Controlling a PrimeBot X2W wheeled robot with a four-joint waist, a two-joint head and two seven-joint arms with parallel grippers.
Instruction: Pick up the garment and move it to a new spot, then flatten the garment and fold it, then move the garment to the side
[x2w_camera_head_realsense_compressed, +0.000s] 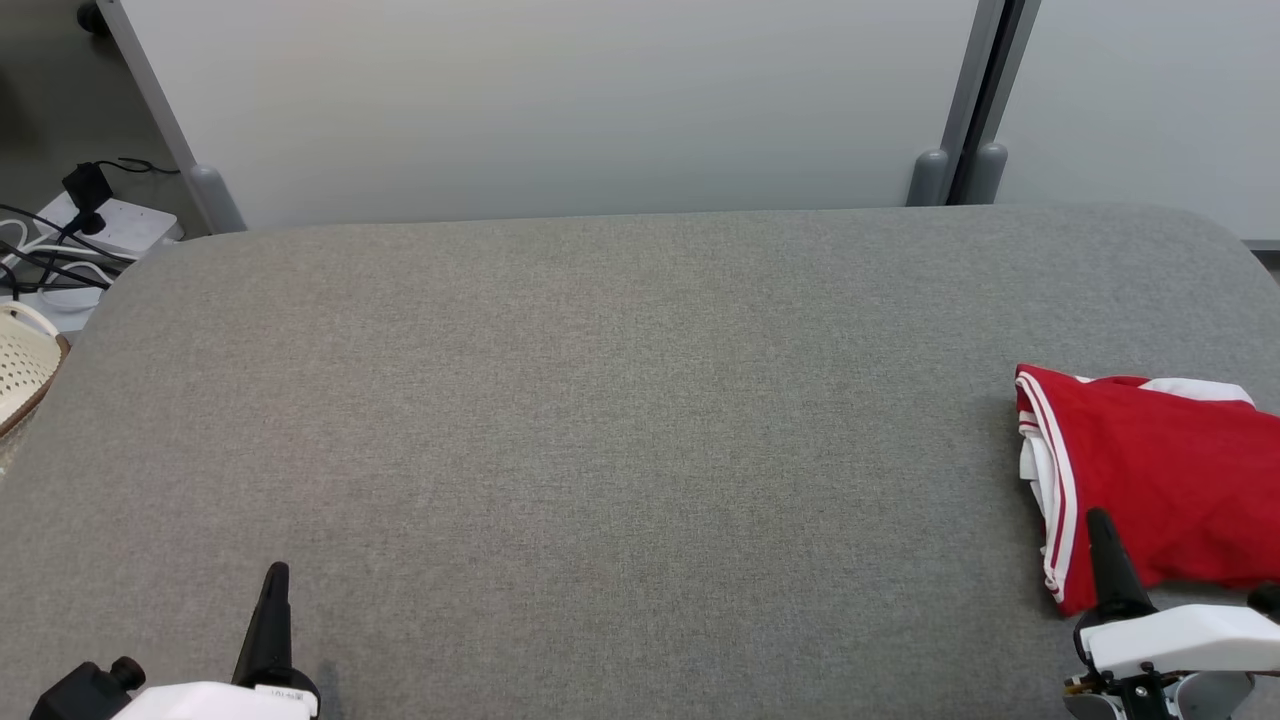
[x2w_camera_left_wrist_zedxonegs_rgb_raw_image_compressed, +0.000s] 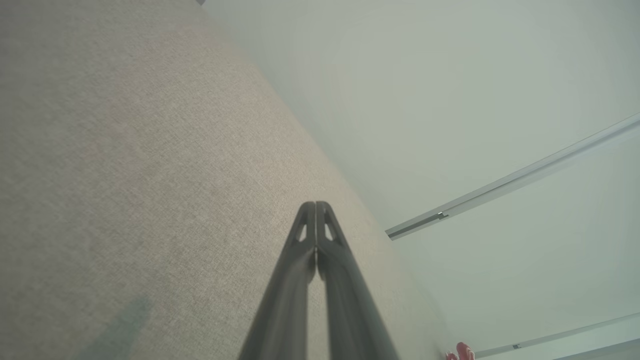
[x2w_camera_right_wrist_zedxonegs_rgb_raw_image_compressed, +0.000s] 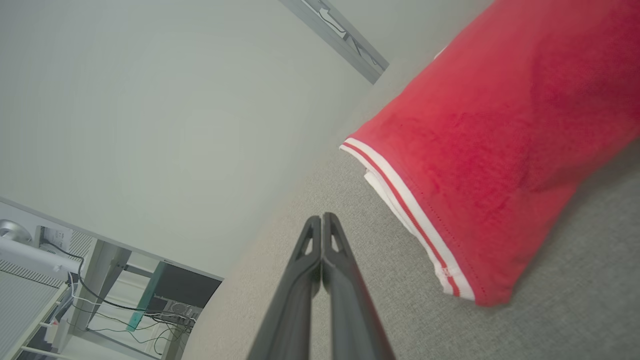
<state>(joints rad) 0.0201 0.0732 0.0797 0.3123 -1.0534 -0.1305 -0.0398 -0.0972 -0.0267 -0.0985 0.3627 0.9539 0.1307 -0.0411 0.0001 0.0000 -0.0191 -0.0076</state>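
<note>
The garment (x2w_camera_head_realsense_compressed: 1160, 470), red with white-striped trim, lies folded at the right edge of the grey padded table (x2w_camera_head_realsense_compressed: 600, 400). The right gripper (x2w_camera_head_realsense_compressed: 1098, 520) is just beside its near-left corner, jaws pressed together and holding nothing. The left gripper (x2w_camera_head_realsense_compressed: 277, 572), likewise closed and empty, is well apart at the table's near left.

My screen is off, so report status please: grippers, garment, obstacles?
Left gripper shut, empty. Right gripper shut, empty, beside garment. Garment folded, at table right side. Basket far left, no obstacle.
</note>
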